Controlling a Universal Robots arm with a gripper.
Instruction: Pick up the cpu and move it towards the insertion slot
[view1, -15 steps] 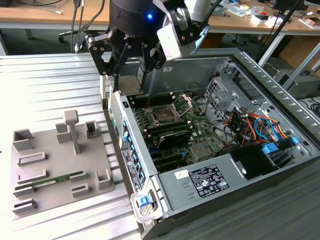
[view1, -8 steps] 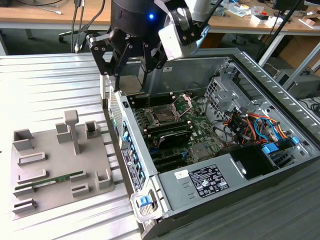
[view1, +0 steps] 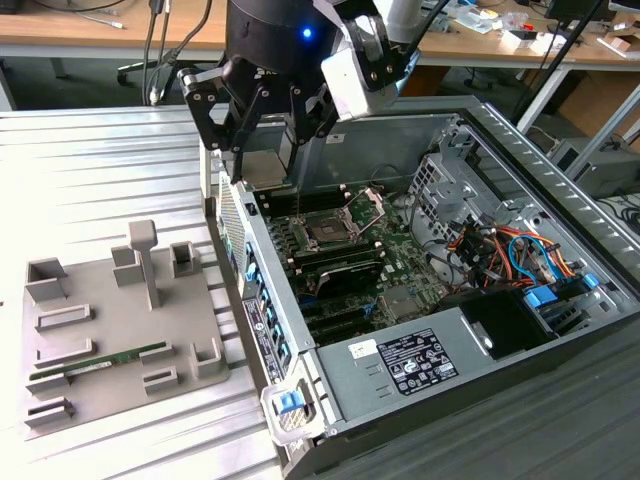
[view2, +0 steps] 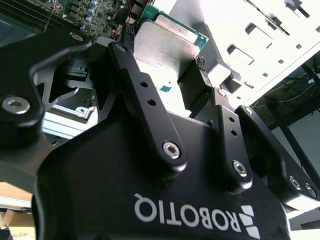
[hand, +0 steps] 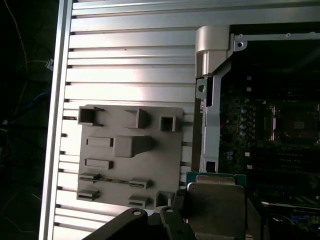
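Two fingers (view2: 145, 105) of your pincer (view1: 265, 150) are closed on the cpu (view2: 165, 42), gripping its edges; the insertion slot (view1: 325, 232) sits lower than the pincer, well apart.

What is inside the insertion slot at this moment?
The insertion slot looks empty: a bare dark square, its hinged bracket raised beside it. The cpu is clamped in the gripper above the edge of the computer case. The slot's fine contacts cannot be made out.
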